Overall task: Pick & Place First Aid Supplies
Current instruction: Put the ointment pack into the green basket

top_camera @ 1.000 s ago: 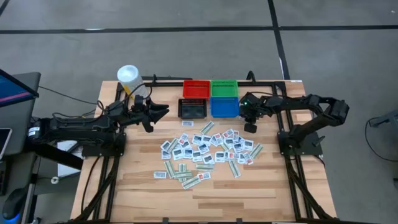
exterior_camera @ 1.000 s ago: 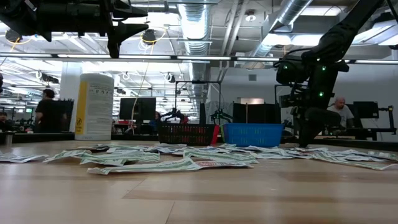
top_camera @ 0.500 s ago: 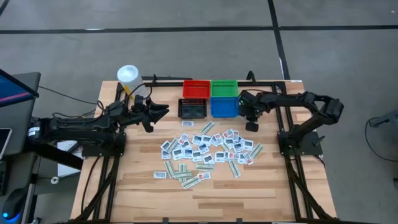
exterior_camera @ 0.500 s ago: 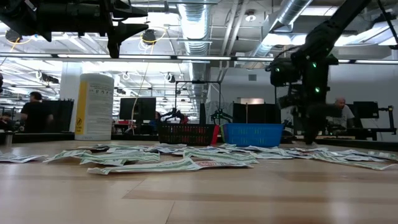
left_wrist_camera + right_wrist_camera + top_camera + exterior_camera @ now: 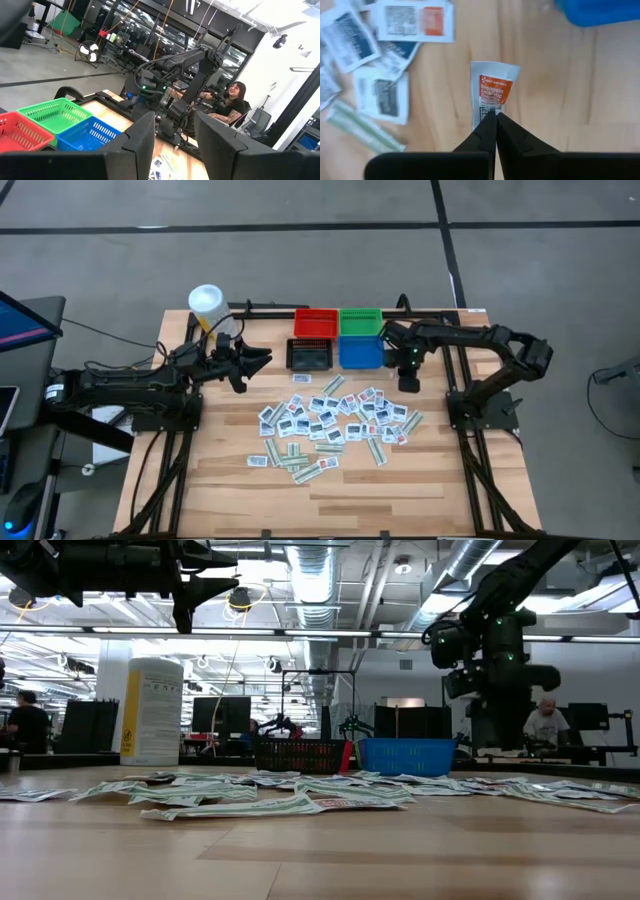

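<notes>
The first aid supplies (image 5: pixel 335 420) lie scattered as many small flat packets on the middle of the wooden table. My right gripper (image 5: pixel 408 380) points down beside the blue bin (image 5: pixel 361 352), above the pile's far right end, and is shut on a small white packet with an orange label (image 5: pixel 492 90). My left gripper (image 5: pixel 262 358) hovers open well above the table's left half, near the black bin (image 5: pixel 309 354), with nothing between its fingers (image 5: pixel 145 140). My right gripper pinches one short end of the white and orange packet (image 5: pixel 490 113) between its two fingertips, coming from above and pointing down. The packet hangs below the fingertips, its length in line with them, clear of the table.
A red bin (image 5: pixel 315 322) and a green bin (image 5: pixel 360 320) stand at the far edge behind the black and blue ones. A white tub (image 5: pixel 206 304) stands at the far left corner. The near quarter of the table (image 5: pixel 330 500) is bare wood. People sit in the room beyond.
My right gripper has risen from the table beside the blue bin, and its wrist has tipped until the fingers point down. My left arm has kept still.
</notes>
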